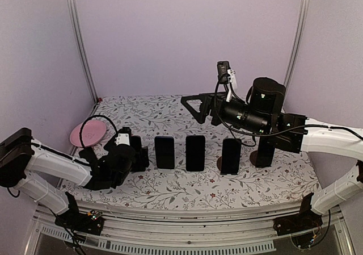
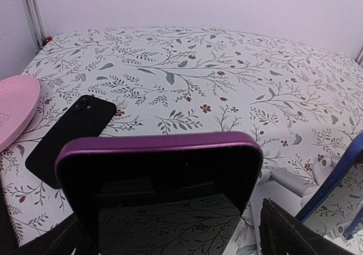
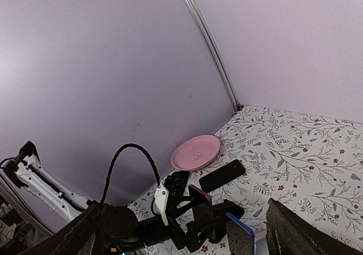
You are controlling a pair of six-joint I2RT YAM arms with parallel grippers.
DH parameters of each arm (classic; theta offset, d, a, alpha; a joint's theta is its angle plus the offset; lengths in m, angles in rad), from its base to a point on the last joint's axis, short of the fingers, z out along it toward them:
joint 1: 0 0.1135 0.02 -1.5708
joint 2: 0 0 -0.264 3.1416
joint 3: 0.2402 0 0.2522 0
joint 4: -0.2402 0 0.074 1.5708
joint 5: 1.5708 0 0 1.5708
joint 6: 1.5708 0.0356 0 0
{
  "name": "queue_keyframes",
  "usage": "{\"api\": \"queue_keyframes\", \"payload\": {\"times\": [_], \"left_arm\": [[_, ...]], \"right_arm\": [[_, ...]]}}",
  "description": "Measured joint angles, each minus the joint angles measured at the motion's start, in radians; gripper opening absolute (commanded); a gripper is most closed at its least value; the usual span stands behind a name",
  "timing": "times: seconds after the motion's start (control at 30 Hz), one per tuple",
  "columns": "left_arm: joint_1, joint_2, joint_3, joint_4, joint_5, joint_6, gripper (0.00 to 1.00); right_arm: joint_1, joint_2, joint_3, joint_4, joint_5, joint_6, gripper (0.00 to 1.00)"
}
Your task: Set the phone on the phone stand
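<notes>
A purple-cased phone (image 2: 159, 175) stands upright at the left end of the row, seemingly on a dark stand, and also shows in the right wrist view (image 3: 199, 197). My left gripper (image 1: 135, 151) has a finger on each side of it. A strip of table shows between the phone and the right finger (image 2: 295, 232), so the jaws look open. A black phone (image 2: 71, 138) lies flat on the table behind it, next to the plate. My right gripper (image 1: 191, 106) is open and empty, raised high over the back of the table.
A pink plate (image 1: 88, 134) sits at the back left. Phones stand upright on stands in a row (image 1: 165, 151), (image 1: 195, 153), (image 1: 231, 155), with another dark phone under the right arm (image 1: 264, 150). A blue-cased phone (image 2: 334, 181) is just right of the purple one.
</notes>
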Motion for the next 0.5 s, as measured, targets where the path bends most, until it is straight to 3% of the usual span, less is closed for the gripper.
{"api": "queue_keyframes", "payload": {"times": [0.5], "left_arm": [[-0.001, -0.121, 0.010, -0.089, 0.036, -0.004, 0.97]], "right_arm": [[0.000, 0.000, 0.000, -0.002, 0.024, -0.008, 0.99]]}}
